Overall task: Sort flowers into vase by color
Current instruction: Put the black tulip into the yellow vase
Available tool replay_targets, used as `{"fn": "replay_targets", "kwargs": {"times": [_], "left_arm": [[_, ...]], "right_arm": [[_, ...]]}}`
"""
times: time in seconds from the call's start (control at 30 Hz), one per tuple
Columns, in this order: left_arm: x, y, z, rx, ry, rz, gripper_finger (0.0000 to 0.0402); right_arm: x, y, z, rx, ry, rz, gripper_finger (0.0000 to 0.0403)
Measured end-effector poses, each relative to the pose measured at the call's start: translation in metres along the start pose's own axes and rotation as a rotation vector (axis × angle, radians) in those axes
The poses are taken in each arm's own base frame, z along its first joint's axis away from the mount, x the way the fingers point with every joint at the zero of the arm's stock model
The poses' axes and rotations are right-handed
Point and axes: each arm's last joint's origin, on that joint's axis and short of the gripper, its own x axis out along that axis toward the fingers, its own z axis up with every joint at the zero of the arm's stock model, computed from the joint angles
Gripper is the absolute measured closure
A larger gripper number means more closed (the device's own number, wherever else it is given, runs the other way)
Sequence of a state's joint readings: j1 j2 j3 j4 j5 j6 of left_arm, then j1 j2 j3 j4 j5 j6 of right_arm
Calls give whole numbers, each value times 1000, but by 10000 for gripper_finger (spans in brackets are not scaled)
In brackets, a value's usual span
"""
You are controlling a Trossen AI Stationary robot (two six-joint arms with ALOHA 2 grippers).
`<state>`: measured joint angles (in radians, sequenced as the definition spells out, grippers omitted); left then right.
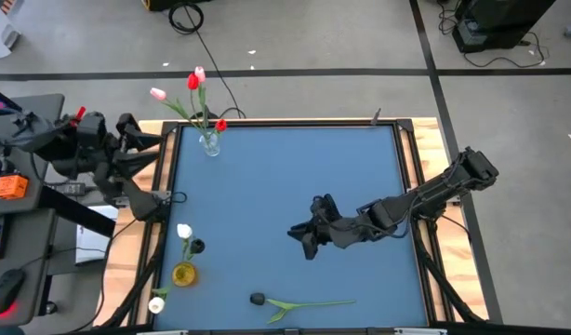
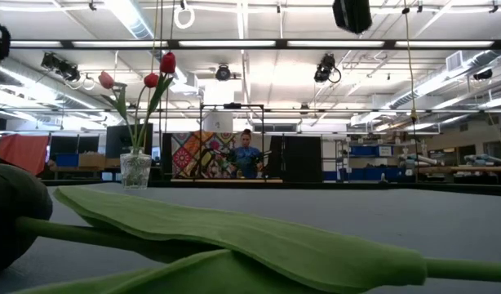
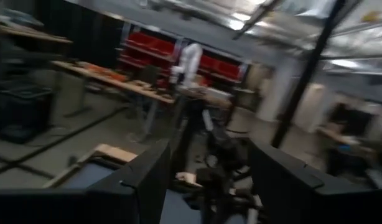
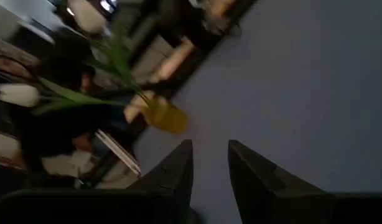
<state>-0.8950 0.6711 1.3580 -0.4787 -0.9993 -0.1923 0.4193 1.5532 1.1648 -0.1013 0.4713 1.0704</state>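
A clear glass vase (image 1: 210,142) stands at the table's far left corner with pink and red tulips (image 1: 194,82) in it; the low view shows it too (image 2: 136,170). A yellow vase (image 1: 184,274) near the left edge holds white tulips (image 1: 183,232), also seen in the right wrist view (image 4: 163,116). One tulip lies flat near the near edge, dark bud (image 1: 258,299) to the left, stem (image 1: 323,301) to the right; its leaf (image 2: 234,237) fills the low view. My right gripper (image 1: 304,237) (image 4: 209,155) hovers open over the table's middle. My left gripper (image 1: 163,198) (image 3: 209,180) is moving, open, at the left edge.
The blue table top (image 1: 295,177) has a wooden rim (image 1: 285,122). A dark tulip also stands in the yellow vase. A desk with gear (image 1: 16,186) stands left of the table. A person (image 2: 246,155) stands far behind the table.
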Motion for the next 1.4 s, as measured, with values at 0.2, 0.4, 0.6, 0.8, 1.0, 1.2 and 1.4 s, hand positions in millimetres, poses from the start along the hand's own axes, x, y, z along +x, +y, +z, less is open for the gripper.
{"fn": "replay_targets", "kwargs": {"times": [0.2,0.4,0.6,0.8,1.0,1.2,1.4], "left_arm": [[21,-27,-11,73,23,108,183],[51,-50,-35,153,54,208,182],[86,-60,-56,152,107,220,183],[127,-55,-77,162,161,286,182],[159,-36,-88,75,220,309,183],[174,-23,-93,61,242,352,183],[187,-14,-99,74,255,403,183]], "right_arm": [[-4,-8,-14,-141,165,-48,293],[-12,2,-37,-413,239,28,293],[9,-3,-86,-588,407,80,293],[28,-19,-140,-741,554,90,293],[45,-33,-172,-826,640,140,293],[53,-34,-182,-892,632,223,293],[64,-35,-190,-941,581,283,293]]}}
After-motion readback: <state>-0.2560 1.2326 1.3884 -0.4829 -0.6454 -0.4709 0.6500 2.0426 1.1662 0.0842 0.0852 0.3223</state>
